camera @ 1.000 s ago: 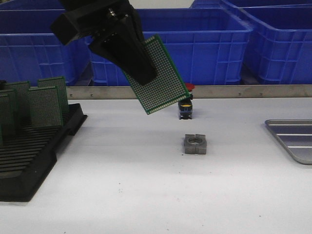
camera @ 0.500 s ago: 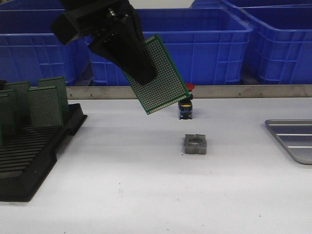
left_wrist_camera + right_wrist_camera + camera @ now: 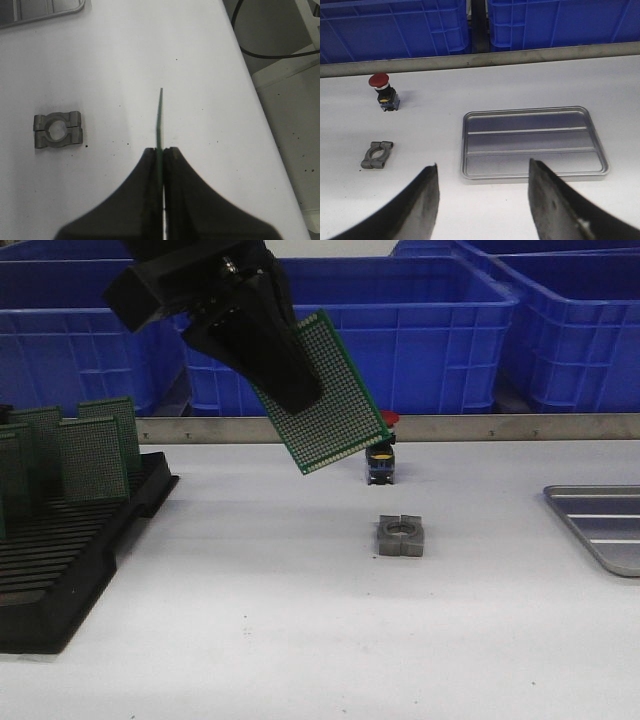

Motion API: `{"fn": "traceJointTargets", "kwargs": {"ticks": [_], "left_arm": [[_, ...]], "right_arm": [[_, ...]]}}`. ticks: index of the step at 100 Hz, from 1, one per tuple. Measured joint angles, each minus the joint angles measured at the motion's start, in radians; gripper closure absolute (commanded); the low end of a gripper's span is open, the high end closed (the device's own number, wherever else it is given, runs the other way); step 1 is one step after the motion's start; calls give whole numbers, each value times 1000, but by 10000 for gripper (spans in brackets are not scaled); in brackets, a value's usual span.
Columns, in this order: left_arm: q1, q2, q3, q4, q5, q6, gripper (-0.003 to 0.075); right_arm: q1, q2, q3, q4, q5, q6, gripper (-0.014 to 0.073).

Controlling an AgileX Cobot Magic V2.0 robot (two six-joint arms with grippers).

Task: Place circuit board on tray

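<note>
Left end effector [image 3: 161,150] clenched on the circuit board [image 3: 325,395], both fingers [image 3: 176,165] pressed flat against its faces, with no gap visible in the left wrist view. Board held tilted in the air above the table [image 3: 300,620], lower corner pointing toward 6 o'clock, clear of the surface. Grey metal clamp block [image 3: 401,536] lying at about 4 o'clock from the board. Tray [image 3: 600,525] resting at the table's 3 o'clock edge, well apart from the board. Right end effector [image 3: 482,200] released, fingers spread wide, holding nothing, hovering near the tray's edge.
</note>
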Motion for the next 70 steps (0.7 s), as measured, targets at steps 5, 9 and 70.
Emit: {"fn": "traceJointTargets", "kwargs": {"ticks": [5, 9, 70], "left_arm": [[0, 0, 0, -2, 0, 0, 739], [0, 0, 0, -5, 0, 0, 739], [0, 0, 0, -11, 0, 0, 739]], "right_arm": [[0, 22, 0, 33, 0, -29, 144], [0, 40, 0, 72, 0, -69, 144], [4, 602, -58, 1032, 204, -1449, 144]]}}
